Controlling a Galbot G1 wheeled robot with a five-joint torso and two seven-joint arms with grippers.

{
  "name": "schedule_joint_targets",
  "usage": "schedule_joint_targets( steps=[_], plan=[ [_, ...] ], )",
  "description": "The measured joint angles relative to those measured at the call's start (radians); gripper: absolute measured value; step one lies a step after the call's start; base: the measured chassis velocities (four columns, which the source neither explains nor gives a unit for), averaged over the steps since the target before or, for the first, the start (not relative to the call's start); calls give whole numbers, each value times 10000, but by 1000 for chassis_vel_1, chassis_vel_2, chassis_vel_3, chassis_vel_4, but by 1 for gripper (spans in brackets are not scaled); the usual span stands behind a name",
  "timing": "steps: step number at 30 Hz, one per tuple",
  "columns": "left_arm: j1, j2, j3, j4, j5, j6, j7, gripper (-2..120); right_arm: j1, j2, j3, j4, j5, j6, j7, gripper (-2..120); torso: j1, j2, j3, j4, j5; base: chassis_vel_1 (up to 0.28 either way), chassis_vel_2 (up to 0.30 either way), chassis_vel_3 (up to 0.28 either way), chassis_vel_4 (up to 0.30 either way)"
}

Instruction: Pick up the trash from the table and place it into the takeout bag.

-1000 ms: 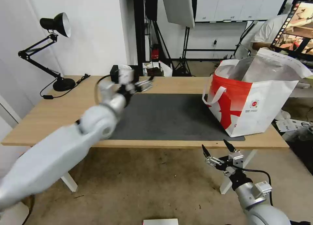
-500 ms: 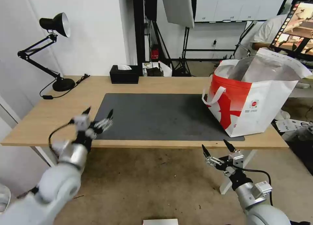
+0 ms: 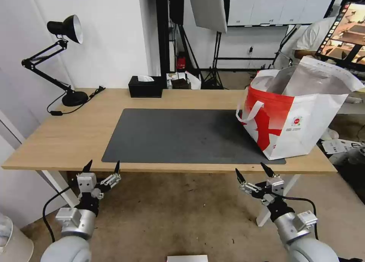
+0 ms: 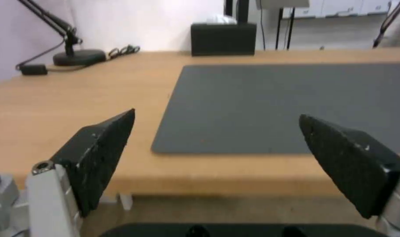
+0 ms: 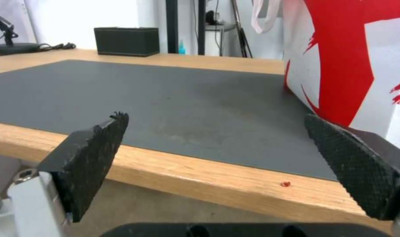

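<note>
I cannot tell where the trash is. My guess is that it lies inside the bag [image 3: 300, 117], but its foil-lined mouth opens upward and I cannot see the bottom. The bag stands upright at the right end of the desk [image 3: 76, 129], with its near corner on the mat [image 3: 182, 136] and one loop handle hanging down its red side. The one loose bit I can find is a tiny red speck [image 5: 286, 184] on the bare wood at the front edge, close to the bag's corner. It is too small for me to say what it is.

The left gripper [image 3: 103, 165] hangs just off the front edge of the desk on the left, with its fingers wide and holding nothing. The right gripper [image 3: 250, 169] hangs low on the right, just in front of the bag, and its fingers are also wide and hold nothing.

I judge the step in hand to be the final check. To do it well I would leave both arms low, so they cannot catch the handle or tip the bag, and scan the desk from end to end. The black tissue box [image 3: 145, 88] at the back is not trash, so I leave it alone. I would not chase the speck, because wide fingers this close to the bag risk knocking it over.
</note>
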Motion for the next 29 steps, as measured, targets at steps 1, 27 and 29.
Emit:
schedule_joint_targets(
  steps=[1,27,29],
  plan=[
    [64,-36,-9,50,61,-62,36,100,0,0,0,0,0,0,0,100,0,0,0,0,-1,0,0,0,0],
    [110,-219,53,233,370,-214,81,100,0,0,0,0,0,0,0,100,0,0,0,1,-2,0,0,0,0],
    [109,-218,54,233,368,-213,80,100,1,0,0,0,0,0,0,100,1,0,1,1,-2,0,0,0,0]
  ],
)
